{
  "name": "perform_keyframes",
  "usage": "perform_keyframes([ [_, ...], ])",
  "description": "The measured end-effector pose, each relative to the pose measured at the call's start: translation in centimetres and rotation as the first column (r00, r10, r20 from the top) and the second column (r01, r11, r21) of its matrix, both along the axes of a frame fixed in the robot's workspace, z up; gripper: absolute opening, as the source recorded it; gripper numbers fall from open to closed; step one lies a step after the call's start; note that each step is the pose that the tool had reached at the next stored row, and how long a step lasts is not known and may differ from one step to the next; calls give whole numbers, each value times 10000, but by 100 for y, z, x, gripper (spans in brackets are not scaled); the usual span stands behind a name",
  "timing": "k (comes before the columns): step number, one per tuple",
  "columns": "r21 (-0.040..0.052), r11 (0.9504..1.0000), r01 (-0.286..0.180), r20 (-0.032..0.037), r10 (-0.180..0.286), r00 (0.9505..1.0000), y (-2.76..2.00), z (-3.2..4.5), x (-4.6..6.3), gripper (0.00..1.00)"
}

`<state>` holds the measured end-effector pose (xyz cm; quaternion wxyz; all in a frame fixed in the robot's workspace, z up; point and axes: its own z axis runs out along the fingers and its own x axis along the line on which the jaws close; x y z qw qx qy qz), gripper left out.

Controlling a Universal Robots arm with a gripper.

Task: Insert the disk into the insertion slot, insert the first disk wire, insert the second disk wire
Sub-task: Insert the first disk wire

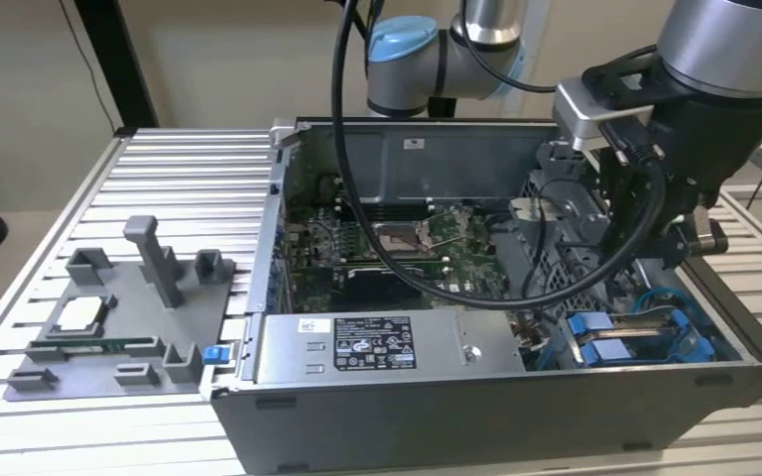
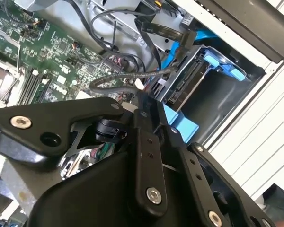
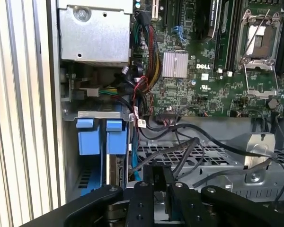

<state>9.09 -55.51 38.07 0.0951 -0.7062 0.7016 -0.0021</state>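
A ribbed aluminium table (image 1: 183,188) of long parallel slats carries an open grey sheet-metal computer case (image 1: 487,421). Over the case, at the exterior view's right, bends the 1 silver-and-black robot arm (image 1: 718,59). Inside lie a green, component-studded motherboard (image 1: 305,263) and a grey boxy power supply (image 1: 474,347) with a white label. The flat silver disk (image 2: 185,85), in its glossy bright blue plastic carrier, stands on edge in the drive bay at the case's corner, near the power supply, with 2 blue tabs showing. The matte black gripper (image 3: 158,172) hovers just beside it among thin black cables (image 2: 128,78). The claw is closed.
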Motion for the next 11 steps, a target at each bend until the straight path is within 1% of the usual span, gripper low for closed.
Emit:
perform_keyframes([
  [4,-7,10000,0,12,0,10000,1,-1,-1,0],
  [6,-37,10000,0,12,0,10000,1,-1,-1,0],
  [7,-82,10000,0,12,0,10000,1,-1,-1,0],
  [11,-394,9992,2,11,-1,10000,0,-16,26,0],
])
